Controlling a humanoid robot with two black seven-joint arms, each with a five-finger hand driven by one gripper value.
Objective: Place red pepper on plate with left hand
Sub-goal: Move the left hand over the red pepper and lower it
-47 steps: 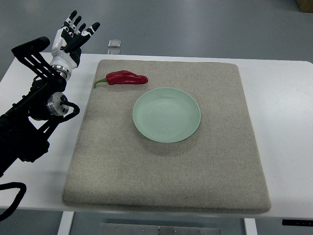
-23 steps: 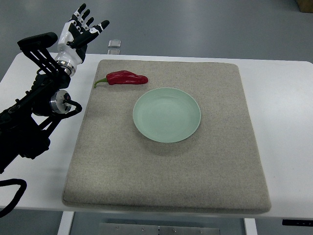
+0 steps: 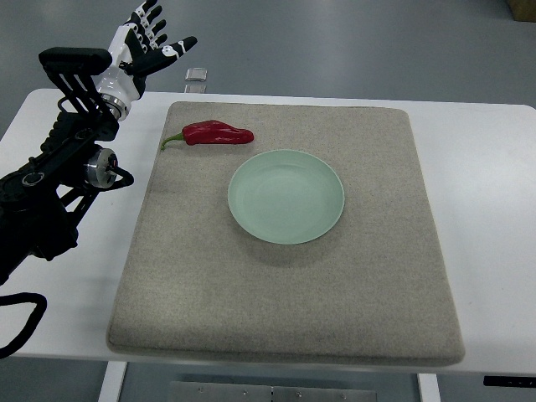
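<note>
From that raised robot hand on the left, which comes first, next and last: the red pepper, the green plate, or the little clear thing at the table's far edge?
Measured from the left hand in the top view:
1. Small clear object, just to its right at the table's far edge.
2. Red pepper, on the mat below and right of the hand.
3. Green plate, mid-mat, beyond the pepper.

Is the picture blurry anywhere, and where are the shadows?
Top view: sharp throughout, even soft light, no glare; the plate casts a faint shadow toward the near side on the mat, the red pepper almost none; the left hand looks crisp.
</note>
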